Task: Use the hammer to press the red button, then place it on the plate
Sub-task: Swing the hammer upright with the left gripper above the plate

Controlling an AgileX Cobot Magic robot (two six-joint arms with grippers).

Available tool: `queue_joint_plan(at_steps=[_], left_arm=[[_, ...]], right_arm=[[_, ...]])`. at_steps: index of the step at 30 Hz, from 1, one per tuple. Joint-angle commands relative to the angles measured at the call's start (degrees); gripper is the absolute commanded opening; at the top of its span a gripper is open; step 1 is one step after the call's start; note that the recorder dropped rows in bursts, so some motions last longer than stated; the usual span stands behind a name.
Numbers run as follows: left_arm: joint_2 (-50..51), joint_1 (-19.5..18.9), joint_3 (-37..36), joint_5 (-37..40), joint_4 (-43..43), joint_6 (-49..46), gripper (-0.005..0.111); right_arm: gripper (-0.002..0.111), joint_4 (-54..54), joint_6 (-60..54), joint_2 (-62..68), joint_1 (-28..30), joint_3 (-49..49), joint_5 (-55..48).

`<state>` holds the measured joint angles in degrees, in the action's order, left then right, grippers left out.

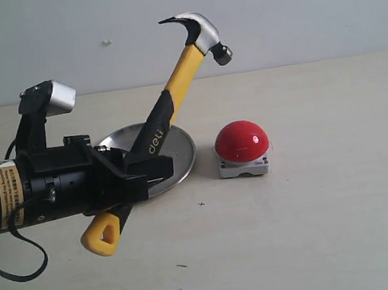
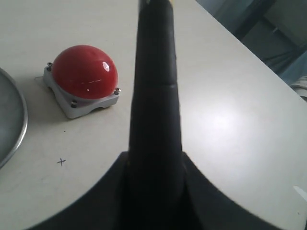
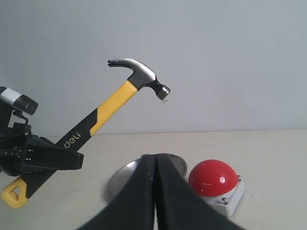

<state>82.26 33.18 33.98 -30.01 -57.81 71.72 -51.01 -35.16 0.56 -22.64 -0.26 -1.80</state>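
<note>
- Nearest me, the left pincer [image 1: 147, 170] is clamped tight on the black grip of the hammer [image 1: 184, 72]. The yellow loop end pokes out below the jaws, and the hold looks firm.
- The right pincer [image 3: 156, 160] has its fingers pressed together on nothing. It is out of the exterior view and looks in from the side.
- Just behind my left wrist, the plate [image 1: 182, 150] lies flat on the desk [image 1: 318, 229] with nothing in it that I can see.
- Beside the plate on its right, and apart from it, the red button [image 1: 242, 141] sits upright on its grey base.
- Up high, the hammer slants with its head raised well above the dome and the striking face turned down toward it — no contact.
- My read is that this is the pressing step, and the press is not yet made. Next I need to tip the wrist forward and lower the face squarely onto the dome's crown — off-centre, it could skid off that glossy curve. The plate comes after.
</note>
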Motion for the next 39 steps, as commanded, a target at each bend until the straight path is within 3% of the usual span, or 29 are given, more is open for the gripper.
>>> queue_joint_plan(at_steps=[1, 7, 13, 17, 19, 27, 33, 39], left_arm=[[-0.9, 0.2, 0.7, -2.6, 2.8, -2.8, 0.000], [-0.9, 0.2, 0.7, -2.4, 3.8, -4.2, 0.000], [-0.9, 0.8, 2.0, 4.8, 4.1, -5.6, 0.000], [-0.9, 7.4, 7.3, 18.1, 4.1, -5.6, 0.000], [-0.9, 9.8, 9.2, 18.1, 4.1, -5.3, 0.000], [-0.9, 12.1, 10.7, 25.9, 7.1, -3.5, 0.000], [-0.9, 17.2, 10.9, 32.4, 7.2, -3.7, 0.000], [-0.9, 19.7, 12.9, 40.5, 8.3, -3.6, 0.000]], right_arm=[[0.000, -2.0, 4.2, -0.4, 0.0, 0.3, -3.6], [0.000, -4.6, 10.3, -0.4, 0.0, 0.3, -12.0], [0.000, -4.4, 10.3, -0.4, 0.0, 0.3, -12.1], [0.000, -4.4, 10.3, -0.4, 0.0, 0.3, -12.1], [0.000, -4.5, 10.3, -0.4, 0.0, 0.3, -12.1], [0.000, -4.6, 10.3, 0.0, 0.1, 0.3, -12.0], [0.000, -4.5, 10.3, -0.6, 7.3, 0.3, -11.9], [0.000, -4.5, 10.2, -0.6, 14.0, 0.3, -11.9]])
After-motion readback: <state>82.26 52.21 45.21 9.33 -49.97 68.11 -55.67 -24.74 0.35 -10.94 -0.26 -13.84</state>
